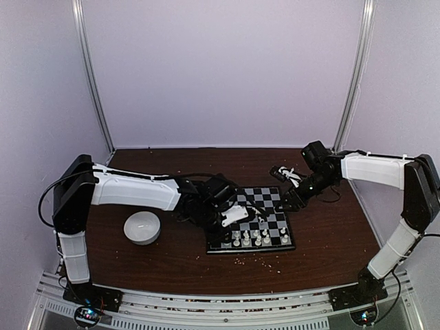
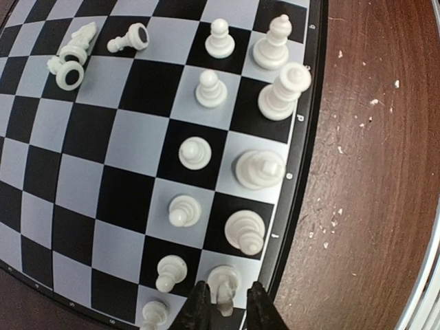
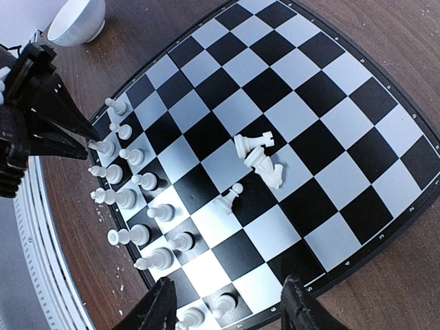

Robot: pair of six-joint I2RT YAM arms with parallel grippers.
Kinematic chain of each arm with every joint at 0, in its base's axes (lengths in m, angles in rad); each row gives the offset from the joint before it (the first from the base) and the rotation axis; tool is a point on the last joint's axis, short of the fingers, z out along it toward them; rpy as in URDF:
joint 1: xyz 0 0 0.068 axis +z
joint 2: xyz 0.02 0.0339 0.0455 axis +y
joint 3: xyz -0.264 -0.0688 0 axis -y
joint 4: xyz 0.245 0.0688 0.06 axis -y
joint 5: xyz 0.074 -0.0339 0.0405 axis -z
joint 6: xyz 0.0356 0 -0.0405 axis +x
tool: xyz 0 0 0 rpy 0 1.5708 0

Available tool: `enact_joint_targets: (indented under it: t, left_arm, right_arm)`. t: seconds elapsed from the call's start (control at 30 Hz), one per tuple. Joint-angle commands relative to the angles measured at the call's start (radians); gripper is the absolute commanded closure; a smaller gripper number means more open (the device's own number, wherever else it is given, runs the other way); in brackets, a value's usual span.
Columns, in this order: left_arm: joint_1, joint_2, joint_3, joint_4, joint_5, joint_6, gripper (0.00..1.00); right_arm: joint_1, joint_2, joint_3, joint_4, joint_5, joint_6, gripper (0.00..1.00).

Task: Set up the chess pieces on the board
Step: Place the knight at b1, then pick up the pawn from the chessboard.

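The board (image 1: 271, 196) lies mid-table. Several white chess pieces (image 1: 258, 237) stand in two rows along its near edge; they also show in the left wrist view (image 2: 194, 152) and the right wrist view (image 3: 127, 198). Three more lie toppled mid-board (image 3: 258, 155), also seen from the left wrist (image 2: 72, 62). My left gripper (image 2: 227, 309) hangs over the edge row. Its fingers straddle an upright piece (image 2: 225, 282), slightly parted, with a sliver of square showing beside the piece. My right gripper (image 3: 230, 309) is half open and empty above the board's right rim (image 1: 289, 199).
A round white bowl (image 1: 142, 227) sits left of the board, under the left arm. Pale crumbs (image 2: 340, 130) are scattered on the brown table beside the board's edge. The metal rail runs along the table's near side.
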Motion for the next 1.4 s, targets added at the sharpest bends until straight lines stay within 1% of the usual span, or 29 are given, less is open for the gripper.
enact_joint_targets:
  t: [0.0, 0.13, 0.2, 0.33, 0.5, 0.63, 0.77, 1.0, 1.2, 1.37]
  left_arm:
    - [-0.006, -0.115, -0.004, 0.028, -0.065, 0.015, 0.81]
    - [-0.005, -0.168, 0.007, 0.026, -0.125, 0.022, 0.80]
    - [0.002, -0.183, 0.020, 0.037, -0.146, 0.017, 0.79]
    - [0.050, -0.174, 0.059, 0.089, -0.165, -0.091, 0.76]
    - [0.105, -0.164, 0.064, 0.187, -0.153, -0.259, 0.73]
    - [0.122, -0.172, 0.034, 0.231, -0.164, -0.319, 0.74]
    - [0.130, -0.187, 0.008, 0.242, -0.179, -0.349, 0.73]
    - [0.132, -0.195, -0.020, 0.255, -0.183, -0.369, 0.73]
    - [0.135, -0.190, -0.033, 0.261, -0.191, -0.370, 0.73]
    - [0.137, -0.189, -0.043, 0.275, -0.191, -0.369, 0.73]
  right_arm:
    - [-0.004, -0.020, 0.035, -0.021, -0.008, 0.002, 0.48]
    - [-0.003, -0.034, 0.032, -0.011, 0.033, 0.011, 0.48]
    - [-0.002, -0.032, 0.035, -0.008, 0.060, 0.021, 0.49]
    - [0.022, -0.017, 0.058, -0.018, 0.130, 0.059, 0.54]
    - [0.132, -0.025, 0.062, -0.019, 0.266, 0.070, 0.53]
    - [0.208, 0.005, 0.077, -0.017, 0.373, 0.092, 0.51]
    - [0.260, 0.052, 0.102, -0.018, 0.453, 0.111, 0.50]
    - [0.295, 0.177, 0.215, -0.072, 0.532, 0.168, 0.50]
    - [0.323, 0.235, 0.267, -0.107, 0.541, 0.176, 0.52]
    - [0.348, 0.264, 0.264, -0.121, 0.552, 0.169, 0.53]
